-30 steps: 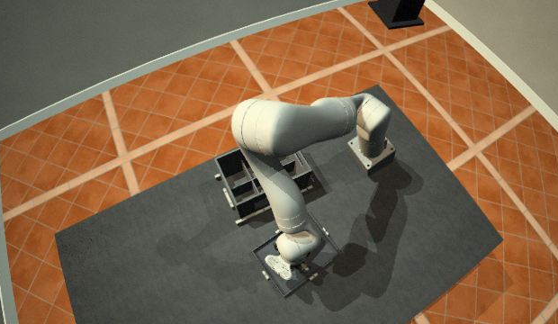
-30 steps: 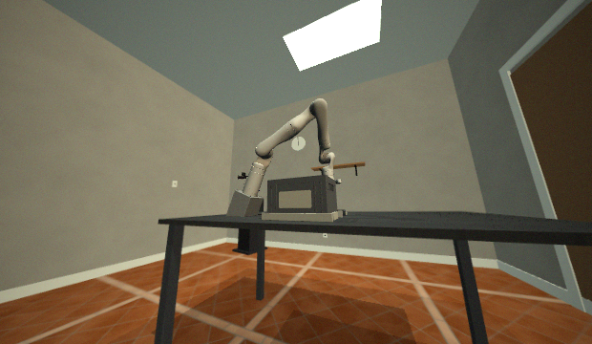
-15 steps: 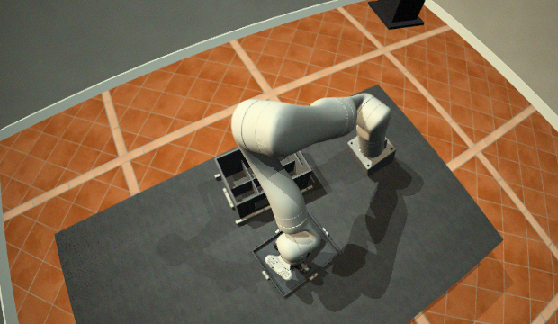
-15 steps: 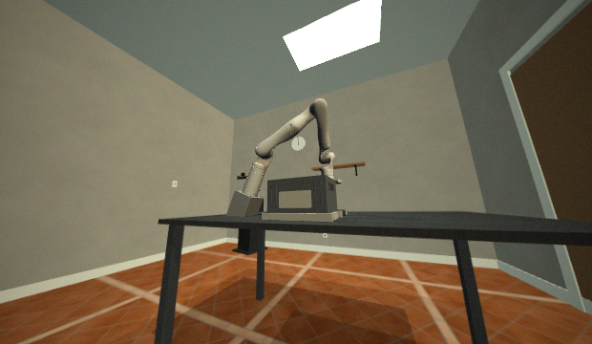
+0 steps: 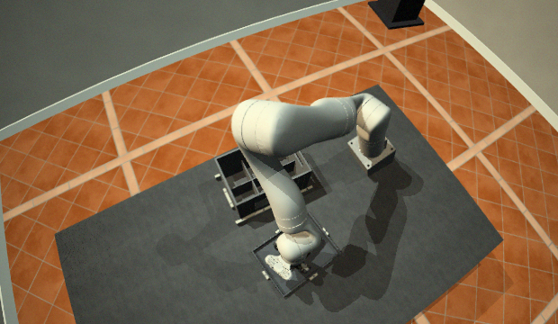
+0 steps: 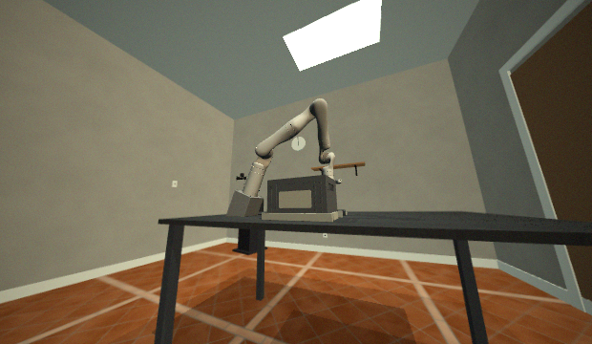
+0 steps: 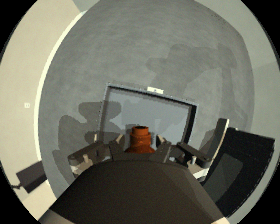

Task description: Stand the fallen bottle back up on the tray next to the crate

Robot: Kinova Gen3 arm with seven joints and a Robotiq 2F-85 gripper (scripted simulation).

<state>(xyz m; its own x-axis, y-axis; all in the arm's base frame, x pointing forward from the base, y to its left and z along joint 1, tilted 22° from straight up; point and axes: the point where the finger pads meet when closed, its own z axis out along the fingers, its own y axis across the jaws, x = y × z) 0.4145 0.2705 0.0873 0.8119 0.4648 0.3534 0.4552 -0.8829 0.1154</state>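
Orange-brown between the spread, partly open fingers of the gripper (image 5: pixel 301 267) (image 7: pixel 140 140): has to be the bottle (image 7: pixel 140 140), with slack visible on both sides of the neck. Points the neck toward the far wall of the tray (image 5: pixel 268 274) (image 7: pixel 192 120) in the wrist view; lower body hidden, so cannot tell whether lying or upright. Sits over the tray with the wrist of the pale arm (image 5: pixel 283 198) (image 6: pixel 301 119) bent down. Next, beside the tray, rises to the dark, divided crate (image 5: pixel 237 198) (image 6: pixel 273 198) (image 7: pixel 265 138). Farther along the dark table (image 5: pixel 148 261) (image 6: pixel 396 222) (image 7: pixel 141 50), comes to the arm's block base (image 5: pixel 368 166) (image 6: pixel 236 205). Beyond, ends at a round clock (image 6: pixel 298 143).
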